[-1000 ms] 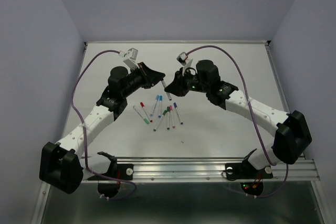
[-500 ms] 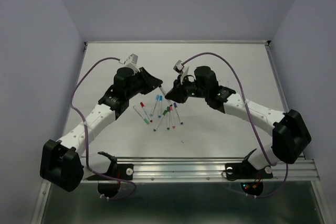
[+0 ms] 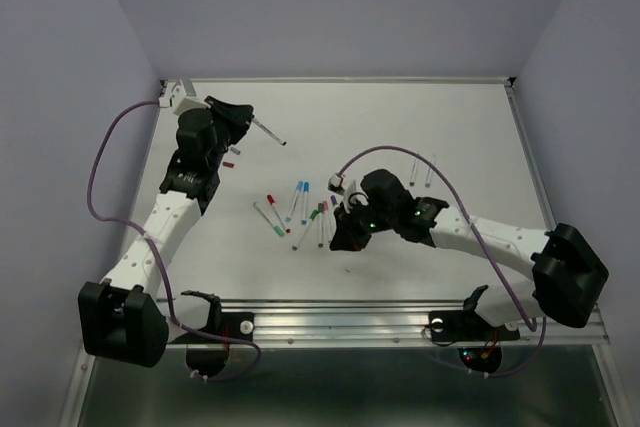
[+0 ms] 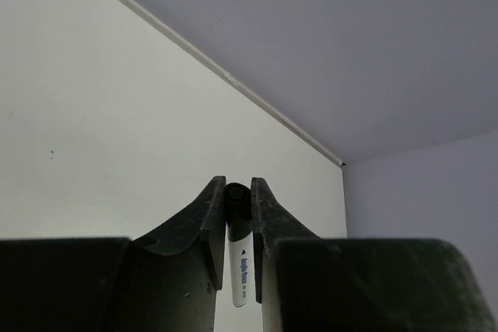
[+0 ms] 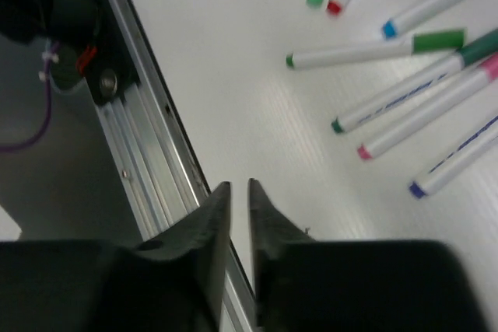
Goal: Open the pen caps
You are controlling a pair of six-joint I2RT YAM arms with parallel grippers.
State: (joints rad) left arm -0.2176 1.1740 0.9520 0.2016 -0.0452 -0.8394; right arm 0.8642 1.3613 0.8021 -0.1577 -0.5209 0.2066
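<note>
White table [image 3: 460, 127], lavender walls. Aluminium rail [image 5: 148, 169] ran along near edge. Right gripper [image 5: 239, 186] hung low just beyond rail, fingers slightly apart, narrow slit, nothing seen in it. Just past it, loose fan of pens [image 3: 300, 212] lay flat; pen caps [image 5: 440, 39] in green, red, blue, pink sat on their barrels. Two white barrels [image 3: 415, 165] lay apart on right. Short red cap [image 3: 228, 162] lay farther left, grey cap close beside it. Left gripper [image 4: 238, 186] sat at far left, clamped on white pen [image 4: 241, 270], dark end poking past fingertips.
</note>
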